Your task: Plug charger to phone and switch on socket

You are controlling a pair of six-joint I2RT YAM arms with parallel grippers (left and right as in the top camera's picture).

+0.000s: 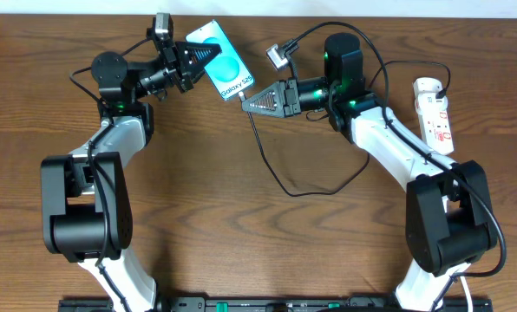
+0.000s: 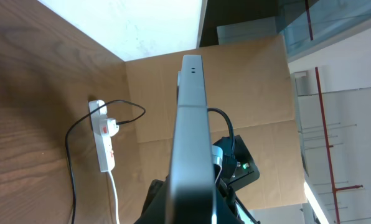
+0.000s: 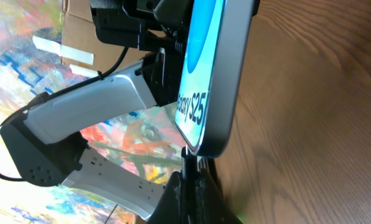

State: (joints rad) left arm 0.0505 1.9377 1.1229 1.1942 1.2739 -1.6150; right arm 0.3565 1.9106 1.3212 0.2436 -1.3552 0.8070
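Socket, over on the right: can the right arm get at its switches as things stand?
Probably not yet. The socket lies uncovered beside that arm, but the right gripper is shut on the charger at the phone's end; it would likely have to let go first.

The teal-screened rectangular smartphone [image 3: 211, 81] runs off the right wrist view's top edge. Whether the thin black charger cable's plug tip [image 3: 187, 159] sits in its lower end is lost in blur. From overhead, the switch positions on the white power strip [image 1: 435, 113] are too small to read.
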